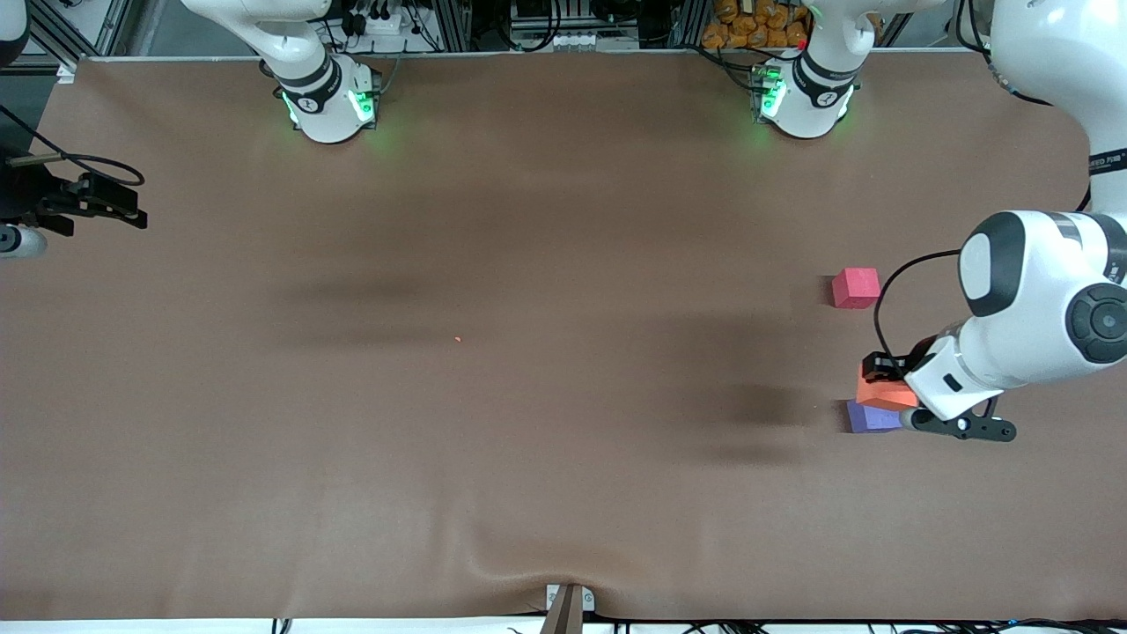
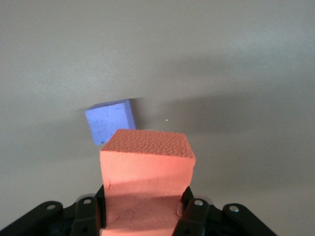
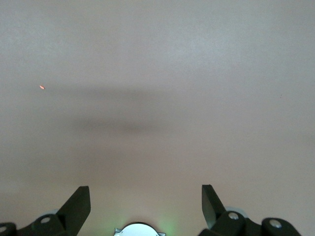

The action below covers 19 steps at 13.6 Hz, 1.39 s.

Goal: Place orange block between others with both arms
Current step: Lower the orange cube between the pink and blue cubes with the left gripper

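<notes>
From my station the only lettering I can find is on a black band (image 1: 1108,162) around the left arm (image 1: 1048,291), where the arm rises above the pinkish-red cube (image 1: 856,288) toward the left arm's end of the bench (image 1: 563,352). The white characters look like "ED FOR", possibly the tail of a longer word, but I cannot make them out with confidence. Both arm bases beside the green lights carry a small dark round mark (image 1: 308,103) that I cannot read as text. The cubes carry no writing that I can see.
</notes>
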Motion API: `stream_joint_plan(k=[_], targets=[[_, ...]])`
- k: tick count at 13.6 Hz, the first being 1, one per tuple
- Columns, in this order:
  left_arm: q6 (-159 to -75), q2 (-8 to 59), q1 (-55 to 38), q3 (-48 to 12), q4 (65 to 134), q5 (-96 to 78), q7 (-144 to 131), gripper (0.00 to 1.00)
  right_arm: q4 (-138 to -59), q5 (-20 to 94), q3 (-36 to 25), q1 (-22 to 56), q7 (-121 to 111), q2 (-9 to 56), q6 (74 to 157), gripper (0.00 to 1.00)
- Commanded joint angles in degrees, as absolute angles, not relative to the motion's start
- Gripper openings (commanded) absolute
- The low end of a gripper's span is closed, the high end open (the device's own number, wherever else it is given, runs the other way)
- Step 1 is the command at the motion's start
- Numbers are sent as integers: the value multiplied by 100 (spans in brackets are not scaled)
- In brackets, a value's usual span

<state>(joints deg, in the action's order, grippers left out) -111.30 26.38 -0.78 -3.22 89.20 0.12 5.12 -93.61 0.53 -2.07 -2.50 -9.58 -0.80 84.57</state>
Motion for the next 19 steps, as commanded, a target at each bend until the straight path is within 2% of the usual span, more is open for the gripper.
stream_joint_plan(k=[1, 5, 11, 14, 19], targets=[[-11775, 2461, 44, -396, 9613, 62, 685, 0, -9308, -9, -158, -281, -958, -62, 8438, 100], [-12496, 2400, 105, -396, 10386, 53, 756, 0, -9308, -9, -158, -281, -967, -53, 8446, 100], [-12980, 1873, 377, -378, 11512, 53, 686, 0, -9308, -9, -158, -272, -967, -53, 8455, 100], [-13621, 1635, 439, -369, 12188, 53, 659, 0, -9308, 0, -158, -264, -958, -53, 8455, 100], [-14387, 1801, 519, -352, 12568, 70, 642, 0, -9308, -9, -158, -272, -967, -53, 8455, 100]])
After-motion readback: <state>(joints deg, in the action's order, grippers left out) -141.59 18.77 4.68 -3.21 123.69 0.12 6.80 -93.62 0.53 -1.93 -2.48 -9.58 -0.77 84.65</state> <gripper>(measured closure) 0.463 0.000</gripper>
